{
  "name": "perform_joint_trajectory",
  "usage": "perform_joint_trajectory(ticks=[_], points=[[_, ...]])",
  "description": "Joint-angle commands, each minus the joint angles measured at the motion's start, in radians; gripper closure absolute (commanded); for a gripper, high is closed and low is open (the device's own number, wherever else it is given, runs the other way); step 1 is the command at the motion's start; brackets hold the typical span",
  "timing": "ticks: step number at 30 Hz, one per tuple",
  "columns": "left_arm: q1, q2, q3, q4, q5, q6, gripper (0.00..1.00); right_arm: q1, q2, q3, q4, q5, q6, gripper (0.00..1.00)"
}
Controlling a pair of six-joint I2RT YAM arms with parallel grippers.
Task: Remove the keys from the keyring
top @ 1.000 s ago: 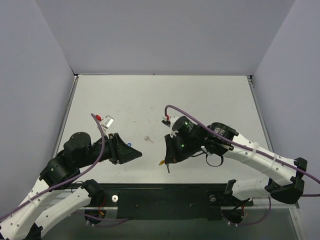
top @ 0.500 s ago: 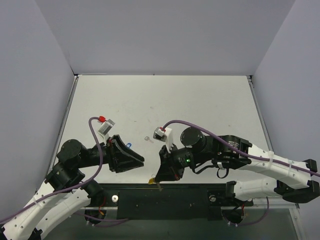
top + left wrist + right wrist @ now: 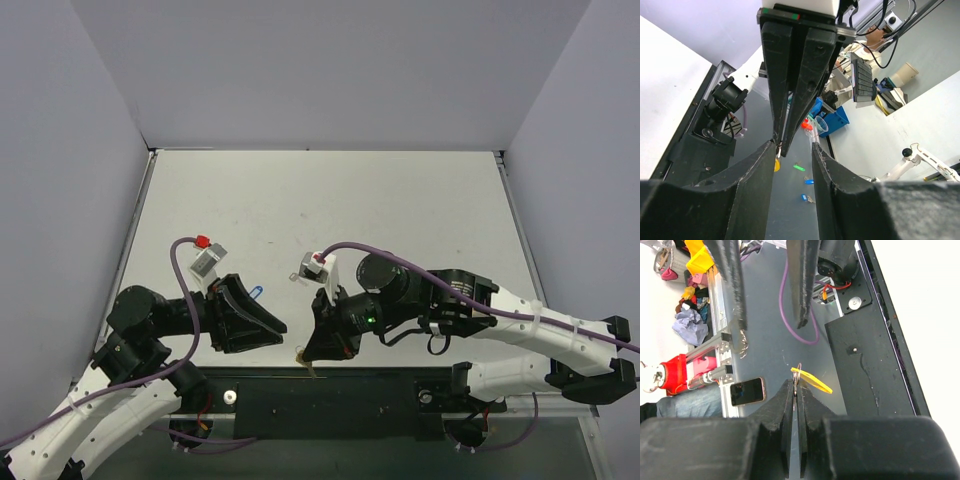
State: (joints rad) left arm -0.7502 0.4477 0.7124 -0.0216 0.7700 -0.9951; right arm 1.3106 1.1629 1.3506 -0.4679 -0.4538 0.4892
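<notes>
**Landmark:** long black metal mounting plate [image 3: 330,398] at near bench edge

**Change noted:** within the last sec the right hand [image 3: 795,388] has carried the keyring [image 3: 812,381] (small yellow-orange oval plastic tag w/ thin metal ring) from a little beyond the plate to just over the plate's far edge. Over the same period the left hand [image 3: 793,145] has swung round to sit just beyond the plate's left half. It now points at the keyring, fingers narrowed from approx half open to partly open.

**Right hand:** fully closed, pinching the ring itself; tag sticks out sideways, held above the plate edge.

**Left hand:** partly open, nothing between the fingers; tips near the keyring, not touching.

**Keys:** a thin dark sliver [image 3: 311,369] hangs under the tag over the plate edge. Poss. a tiny silver-grey metal key, too small to confirm. The loose key seen on the bench beyond the plate a sec ago is still visible beside the right wrist.

**Assessment:** keyring presented mid-air for a two-handed pull; removal not yet started. Next move req. left hand to close on the key, not the tag
</notes>
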Motion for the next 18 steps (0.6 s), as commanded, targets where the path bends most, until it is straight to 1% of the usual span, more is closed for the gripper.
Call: perform_joint_trajectory(ticks=[1,4,18], points=[[-0.001,0.000,0.002,0.046,0.003,-0.005,0.56,-0.001,0.000,0.062,0.043,-0.014,-0.037,1.00],[-0.003,0.009,0.004,0.052,-0.005,-0.008,0.59,-0.004,0.006,0.076,0.043,-0.014,-0.043,1.00],[-0.011,0.013,-0.008,0.060,-0.003,-0.016,0.64,-0.017,0.027,0.104,0.057,-0.011,-0.054,1.00]])
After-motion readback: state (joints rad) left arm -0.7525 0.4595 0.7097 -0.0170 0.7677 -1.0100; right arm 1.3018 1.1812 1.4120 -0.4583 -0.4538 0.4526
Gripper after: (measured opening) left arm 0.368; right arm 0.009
